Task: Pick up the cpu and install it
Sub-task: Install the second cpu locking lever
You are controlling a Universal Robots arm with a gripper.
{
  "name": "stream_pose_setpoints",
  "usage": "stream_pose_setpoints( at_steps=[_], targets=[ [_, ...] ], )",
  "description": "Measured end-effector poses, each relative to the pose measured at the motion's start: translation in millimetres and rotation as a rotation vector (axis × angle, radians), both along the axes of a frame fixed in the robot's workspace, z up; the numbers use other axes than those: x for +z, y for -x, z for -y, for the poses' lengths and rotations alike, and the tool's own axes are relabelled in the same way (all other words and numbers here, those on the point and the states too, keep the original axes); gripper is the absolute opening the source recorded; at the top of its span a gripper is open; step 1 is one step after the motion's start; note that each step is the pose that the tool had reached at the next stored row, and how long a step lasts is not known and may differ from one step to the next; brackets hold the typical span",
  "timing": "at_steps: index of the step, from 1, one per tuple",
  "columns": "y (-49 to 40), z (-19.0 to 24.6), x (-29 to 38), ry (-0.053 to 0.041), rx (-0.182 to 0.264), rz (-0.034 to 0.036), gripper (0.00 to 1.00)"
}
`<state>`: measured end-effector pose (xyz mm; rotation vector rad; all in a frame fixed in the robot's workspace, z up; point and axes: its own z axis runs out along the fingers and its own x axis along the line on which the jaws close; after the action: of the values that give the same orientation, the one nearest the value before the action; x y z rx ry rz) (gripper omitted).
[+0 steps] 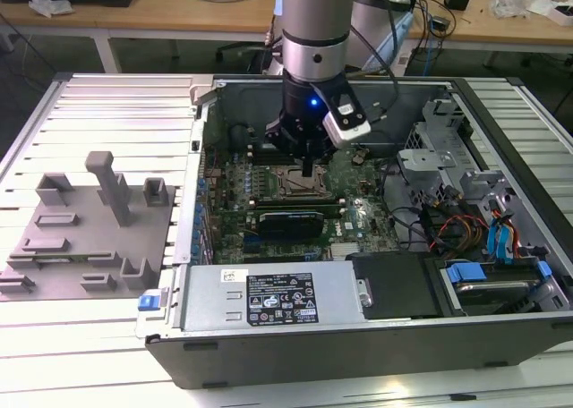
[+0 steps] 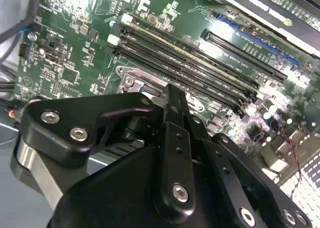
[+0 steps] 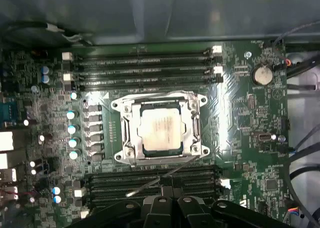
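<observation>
Centrally, cpu (image 3: 159,132) in socket frame (image 3: 197,129), between memory slots (image 3: 145,65).

One cpu (image 3: 159,130), seated in one socket (image 3: 161,130). One motherboard (image 3: 240,138). One open computer case (image 1: 358,354). One arm, one hand (image 1: 308,168) over the board. One grey block fixture (image 1: 89,233) on the counter (image 1: 81,345). One round coin battery (image 3: 262,74). Memory slots: two banks, count unclear.
</observation>
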<state>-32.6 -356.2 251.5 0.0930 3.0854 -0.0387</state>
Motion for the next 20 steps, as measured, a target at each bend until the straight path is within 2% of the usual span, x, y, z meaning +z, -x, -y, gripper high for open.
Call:
stream_pose_setpoints(
  at_steps=[1,4,7,16,20],
  targets=[
    [3.5,0.8,-9.5,0.0001,0.041,0.0000,0.11],
    [10.3,0.8,-14.3,0.0001,0.050,0.0000,0.11],
    [17.2,0.8,-22.9,0.0002,0.052,-0.0001,0.11],
    [26.2,2.1,-29.4,0.0001,0.053,-0.0001,0.11],
    [27.0,2.1,-32.3,0.0003,0.054,0.0001,0.11]
  ],
)
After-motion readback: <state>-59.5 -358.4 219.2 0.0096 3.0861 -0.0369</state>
